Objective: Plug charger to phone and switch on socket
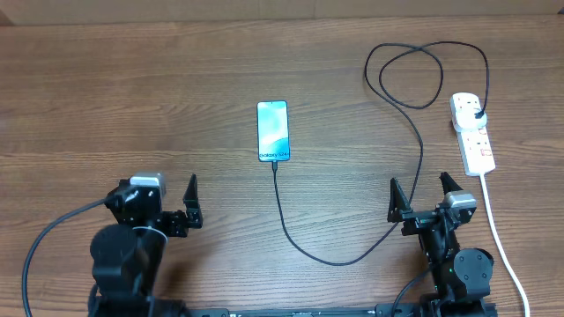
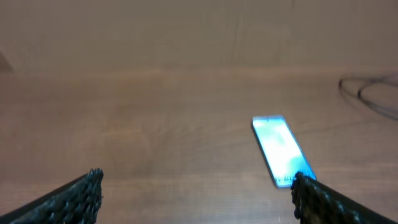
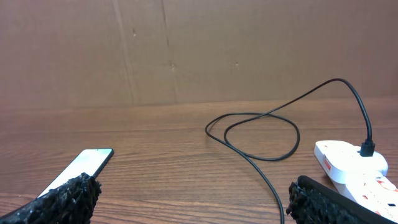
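The phone lies flat mid-table with its blue screen lit; it also shows in the left wrist view and the right wrist view. The black charger cable runs from the phone's near end, curves right, loops at the back and ends in a black plug seated in the white socket strip; the cable and strip show in the right wrist view. My left gripper is open and empty near the front left. My right gripper is open and empty, in front of the strip.
The strip's thick white cord runs down the right side past my right arm to the front edge. A brown cardboard wall stands behind the wooden table.
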`<state>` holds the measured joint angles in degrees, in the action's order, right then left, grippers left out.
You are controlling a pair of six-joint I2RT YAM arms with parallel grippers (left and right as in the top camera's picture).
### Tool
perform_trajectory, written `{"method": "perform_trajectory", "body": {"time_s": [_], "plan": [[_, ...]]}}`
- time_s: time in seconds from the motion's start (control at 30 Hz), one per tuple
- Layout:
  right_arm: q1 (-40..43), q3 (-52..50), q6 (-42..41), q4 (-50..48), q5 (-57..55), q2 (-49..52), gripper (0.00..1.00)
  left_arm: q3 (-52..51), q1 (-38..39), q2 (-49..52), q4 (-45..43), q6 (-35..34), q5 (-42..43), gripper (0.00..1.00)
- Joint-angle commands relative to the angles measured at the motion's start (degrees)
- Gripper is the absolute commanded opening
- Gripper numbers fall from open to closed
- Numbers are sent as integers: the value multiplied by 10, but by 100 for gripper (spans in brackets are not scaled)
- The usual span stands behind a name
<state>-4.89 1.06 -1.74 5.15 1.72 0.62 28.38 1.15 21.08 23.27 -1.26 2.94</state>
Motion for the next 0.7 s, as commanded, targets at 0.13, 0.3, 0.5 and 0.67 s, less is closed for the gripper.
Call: {"method": "perform_trajectory", "body": {"time_s": [0.13, 0.3, 0.5, 0.67], "plan": [[1, -6, -3, -3, 3, -5, 100, -103, 3, -72, -121, -26, -16, 100], [1, -6, -3, -3, 3, -5, 100, -149, 3, -114, -135, -81, -88, 100], [1, -6, -3, -3, 3, -5, 100, -194, 3, -167, -162, -86, -109, 100], [1, -6, -3, -3, 3, -5, 100, -247, 3, -207, -213, -86, -109, 100]]}}
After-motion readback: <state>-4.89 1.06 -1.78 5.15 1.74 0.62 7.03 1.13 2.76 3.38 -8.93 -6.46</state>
